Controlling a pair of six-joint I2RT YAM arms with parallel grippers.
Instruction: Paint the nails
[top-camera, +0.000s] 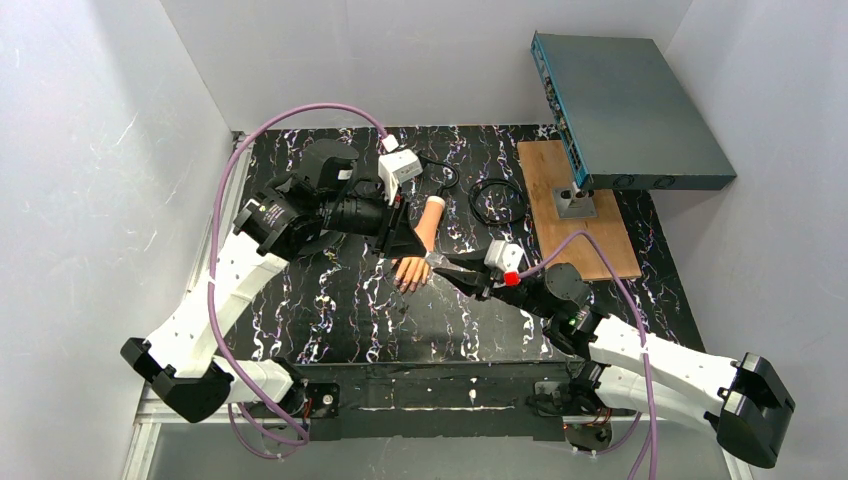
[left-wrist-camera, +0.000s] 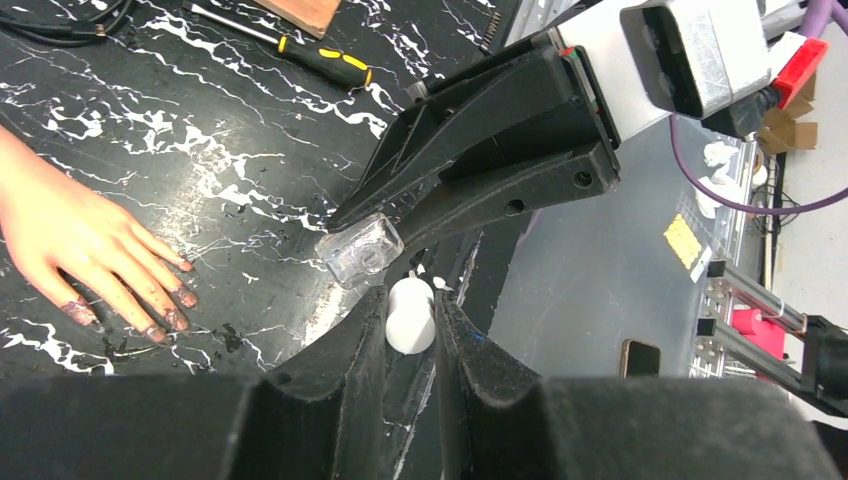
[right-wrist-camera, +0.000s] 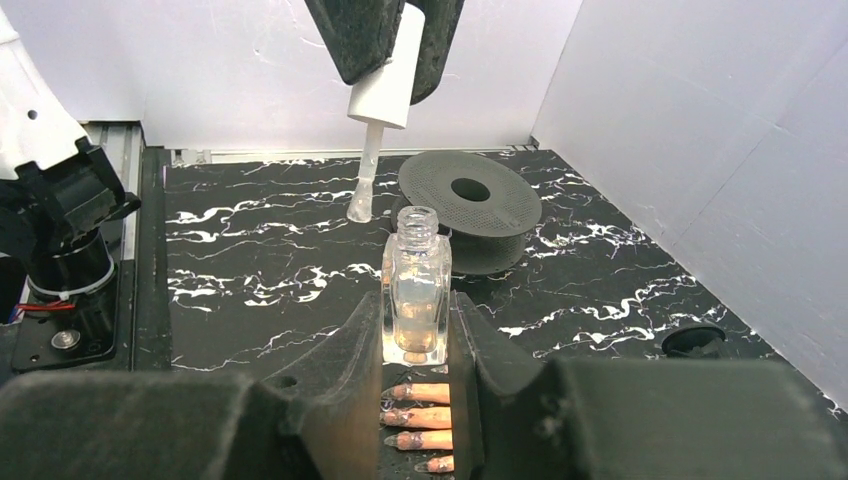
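At the centre of the top view, on a black marbled tabletop (top-camera: 330, 320) veined with white, lies the mannequin hand (top-camera: 415, 265), fingers pointing toward the lower left. Its nails (top-camera: 405, 287) are smeared dark purple; the left wrist view shows them at the left edge, tips resting on the surface (left-wrist-camera: 175, 318).

Plain white walls close in the tabletop on three sides. A plywood board (top-camera: 600, 240) lies on it at the upper right, bearing a small stand under a blue-grey metal box (top-camera: 630, 110). A black cable coil (top-camera: 495, 200) lies beside the board, a yellow-handled screwdriver (left-wrist-camera: 320, 55) shows at the top of the left wrist view, and a black spool (right-wrist-camera: 470, 200) sits behind the bottle in the right wrist view.

The left gripper (left-wrist-camera: 410, 305) is clamped narrowly on a white brush cap (left-wrist-camera: 410, 315) – the brush (right-wrist-camera: 365, 180) hangs down from it, just beside the bottle's mouth. The right gripper (right-wrist-camera: 415, 320) is closed around a clear polish bottle (right-wrist-camera: 415, 290), upright and uncapped, with the painted fingertips directly below its jaws at the bottom of that frame.
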